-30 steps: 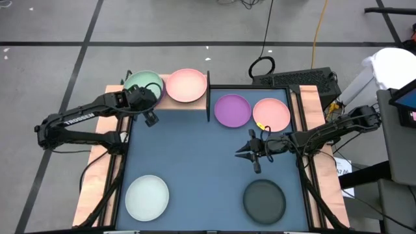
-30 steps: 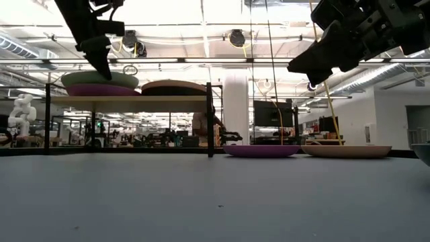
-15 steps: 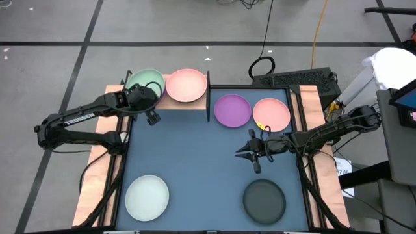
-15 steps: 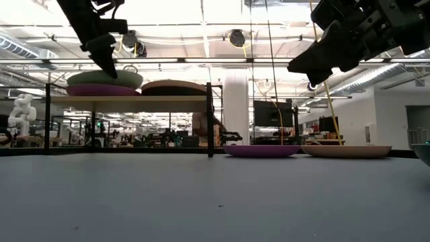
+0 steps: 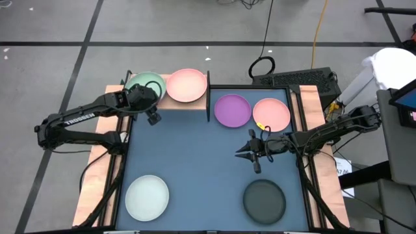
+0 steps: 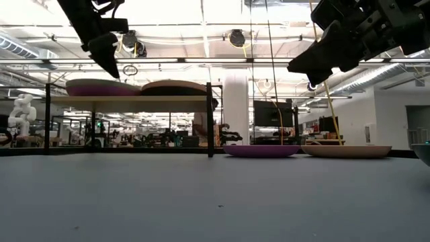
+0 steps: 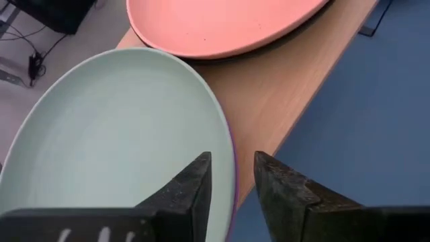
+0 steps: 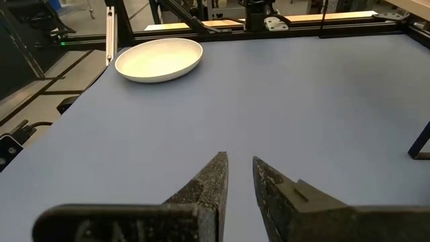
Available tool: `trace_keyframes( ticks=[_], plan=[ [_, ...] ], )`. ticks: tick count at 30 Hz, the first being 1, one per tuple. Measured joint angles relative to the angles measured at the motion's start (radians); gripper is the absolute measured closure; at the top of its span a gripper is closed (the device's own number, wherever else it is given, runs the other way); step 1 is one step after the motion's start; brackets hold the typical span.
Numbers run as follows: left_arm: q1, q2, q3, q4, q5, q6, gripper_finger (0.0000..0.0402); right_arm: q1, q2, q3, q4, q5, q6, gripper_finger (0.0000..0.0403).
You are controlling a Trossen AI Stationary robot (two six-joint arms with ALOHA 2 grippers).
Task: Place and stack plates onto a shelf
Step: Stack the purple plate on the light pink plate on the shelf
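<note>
Hovering above the small light-wood shelf, the left gripper stands slightly parted around the rim of the round pale green plate stacked there. Purple, pink, black and whitish plates remain on the table.

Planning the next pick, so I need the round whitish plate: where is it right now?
In the high view the round whitish plate lies on the blue-grey tabletop in the near-left corner, level with the round black plate to its right and far from both arms.
</note>
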Motion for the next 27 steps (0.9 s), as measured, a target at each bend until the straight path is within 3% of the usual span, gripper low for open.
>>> trace_keyframes(
  ticks=[9, 18, 27],
  plan=[
    [-0.033, 0.0, 0.0, 0.043, 0.001, -0.084, 0.0282, 0.0, 0.0, 0.0, 0.0, 0.0, 0.019, 0.0346],
    [-0.195, 0.0, 0.0, 0.043, 0.001, -0.213, 0.0282, 0.0, 0.0, 0.001, -0.016, 0.07, 0.054, 0.0346],
    [-0.381, 0.0, 0.0, 0.134, -0.027, -0.241, 0.0282, -0.002, -0.001, 0.128, -0.326, 0.178, 0.144, 0.0346]
  ],
)
